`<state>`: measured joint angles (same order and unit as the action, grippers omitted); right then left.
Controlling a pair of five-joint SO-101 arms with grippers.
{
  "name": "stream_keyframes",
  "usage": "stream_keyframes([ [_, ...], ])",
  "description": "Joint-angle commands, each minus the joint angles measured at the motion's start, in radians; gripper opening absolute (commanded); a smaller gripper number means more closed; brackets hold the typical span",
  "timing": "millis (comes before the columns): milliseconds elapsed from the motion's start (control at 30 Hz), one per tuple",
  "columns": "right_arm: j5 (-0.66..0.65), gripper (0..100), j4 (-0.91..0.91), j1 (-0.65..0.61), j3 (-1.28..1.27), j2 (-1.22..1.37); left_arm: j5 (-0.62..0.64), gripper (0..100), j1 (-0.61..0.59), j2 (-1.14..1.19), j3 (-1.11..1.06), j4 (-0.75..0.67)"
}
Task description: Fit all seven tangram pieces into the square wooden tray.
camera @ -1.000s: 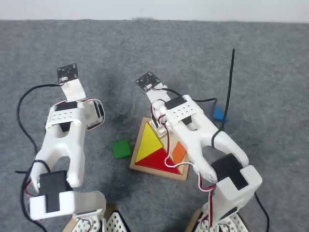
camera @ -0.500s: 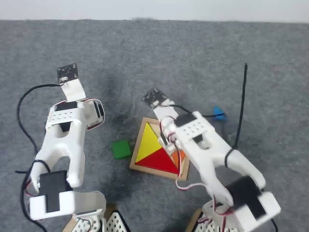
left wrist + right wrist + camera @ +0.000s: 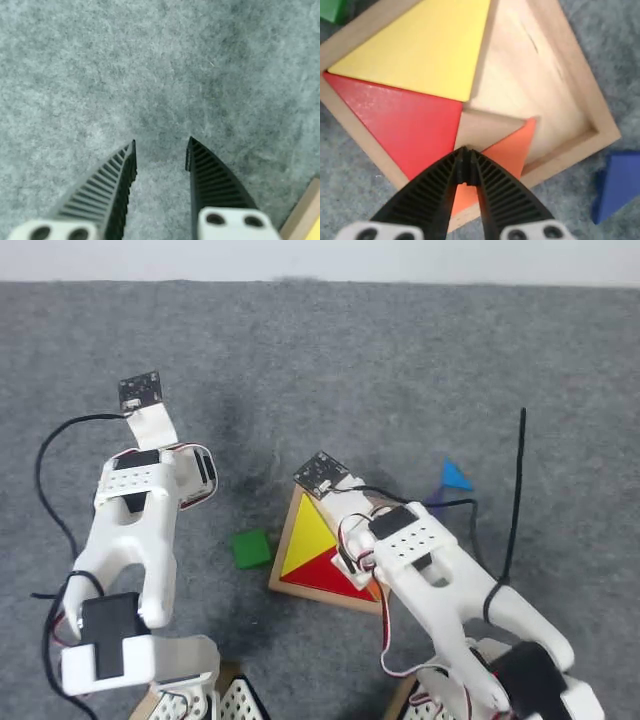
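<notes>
right gripper (image 3: 465, 151) sitting closed, empty, over orange parallelogram (image 3: 512, 145); it's maybe riding tray (image 3: 577, 75) rim, risking jam; left gripper (image 3: 161, 145) hanging open, empty

High view: fixed overhead camera, arm bases at its 6 o'clock edge, facing down across the grey mat (image 3: 400, 360). Left wrist view: close above the mat, sighting along the left gripper (image 3: 161, 150). Right wrist view: sighting along the right gripper (image 3: 466, 159), close over the wooden tray (image 3: 520, 75), which the high view shares.
</notes>
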<state>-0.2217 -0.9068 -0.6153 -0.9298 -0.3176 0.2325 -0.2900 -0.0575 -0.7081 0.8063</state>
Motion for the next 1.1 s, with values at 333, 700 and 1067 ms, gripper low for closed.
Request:
stream_keyframes([
  [333,0.031,0.9,-0.165,0.274,0.083,-0.326,0.005,15,0.008,-0.006,0.002,-0.025],
  [700,0.095,9.2,-0.194,0.18,0.213,-0.114,-0.037,15,-0.054,-0.006,0.021,-0.025],
  [1067,0.244,9.9,-0.189,-0.249,0.548,0.217,-0.06,15,-0.416,-0.005,0.255,0.187],
])
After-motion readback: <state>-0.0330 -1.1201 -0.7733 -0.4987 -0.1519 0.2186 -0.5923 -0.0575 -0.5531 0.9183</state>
